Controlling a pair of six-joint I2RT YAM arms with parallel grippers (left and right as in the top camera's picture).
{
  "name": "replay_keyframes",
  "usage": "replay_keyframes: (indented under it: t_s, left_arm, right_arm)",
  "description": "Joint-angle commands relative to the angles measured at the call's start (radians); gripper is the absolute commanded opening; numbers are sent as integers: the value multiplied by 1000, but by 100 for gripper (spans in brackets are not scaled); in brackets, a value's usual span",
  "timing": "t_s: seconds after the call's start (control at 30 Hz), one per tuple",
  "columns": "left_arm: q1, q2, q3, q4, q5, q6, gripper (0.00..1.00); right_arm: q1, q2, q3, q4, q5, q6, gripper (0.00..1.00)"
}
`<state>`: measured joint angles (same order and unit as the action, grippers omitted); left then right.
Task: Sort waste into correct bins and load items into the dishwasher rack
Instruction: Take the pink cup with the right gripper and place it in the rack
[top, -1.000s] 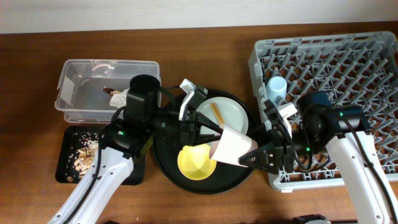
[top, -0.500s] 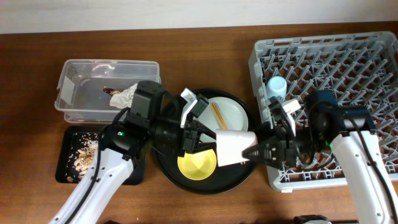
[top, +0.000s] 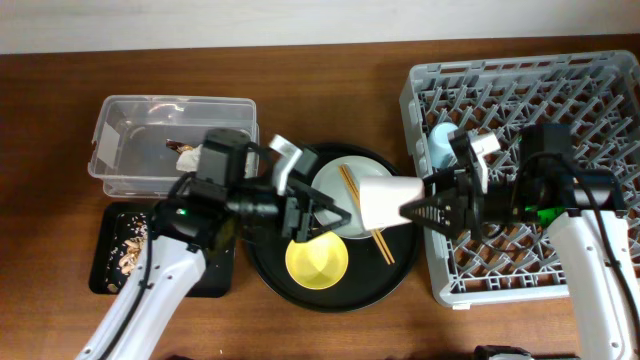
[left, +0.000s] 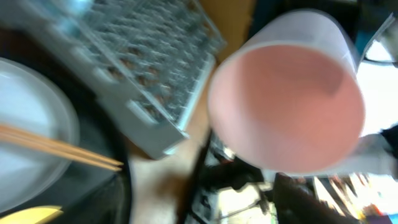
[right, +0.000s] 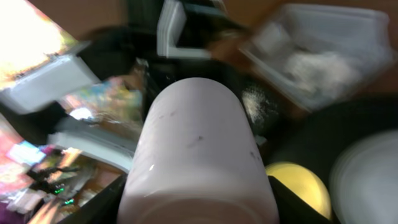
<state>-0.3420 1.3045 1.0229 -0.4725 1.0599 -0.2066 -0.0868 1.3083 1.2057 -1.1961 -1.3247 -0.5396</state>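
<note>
Counts: 2 cups, 1 bowl, 1 plate, 2 chopsticks, 2 bins, 1 rack, 1 round tray.

The right gripper (top: 418, 208) is clamped on the pink cup (top: 385, 200) at its base end. The cup lies on its side in the air above the 3 o'clock edge of the plate (top: 335, 182), between plate and dishwasher rack (top: 560, 90). Its mouth faces 9 o'clock, and the left wrist view looks straight into the pink inside (left: 286, 106). In the right wrist view the cup's wall (right: 196, 155) fills the middle.

The left gripper (top: 322, 215) has its fingers spread and grips nothing. It sits over the round black tray (top: 375, 282), just at 9 o'clock of the cup's mouth, apart from it.

The blue cup (top: 441, 145) is in the rack, in the 9 o'clock edge row.

The yellow bowl (top: 317, 262) stands mouth up on the round tray at 6 o'clock of the plate.

The chopsticks (top: 350, 185) are a pair lying side by side across the plate from 11 to 5 o'clock. Their middle is hidden under the pink cup and their lower ends lie past the plate rim on the round tray.

The clear box (top: 130, 120), at 10 o'clock on the table, holds 1 white napkin (top: 190, 158) and 1 brown wrapper (top: 176, 147), touching.

The flat black tray (top: 100, 272), at 8 o'clock, holds the food scraps (top: 130, 252), one loose scatter.
</note>
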Motion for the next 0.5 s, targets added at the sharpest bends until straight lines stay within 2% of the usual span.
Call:
replay_keyframes:
  t_s: [0.0,0.1,0.2,0.27,0.47]
  left_arm:
    - [78,3,-7,-5,-97,2,93]
    - [83,3,-7,-39,-172,3,99]
    - [83,3,-7,-45,-232,3,99]
    - [83,3,-7,-45,-262,2,99]
    - [83,3,-7,-45,-277,3,99]
  right_arm:
    - [-14,-6,85,72,442,359,53]
    - [-13,-6,151,84,840,505,53]
    - [-13,-5,160,66,1116,579,53]
    - [-13,4,152,47,1202,583,53]
    - [-13,81,117,53,1226,583,53]
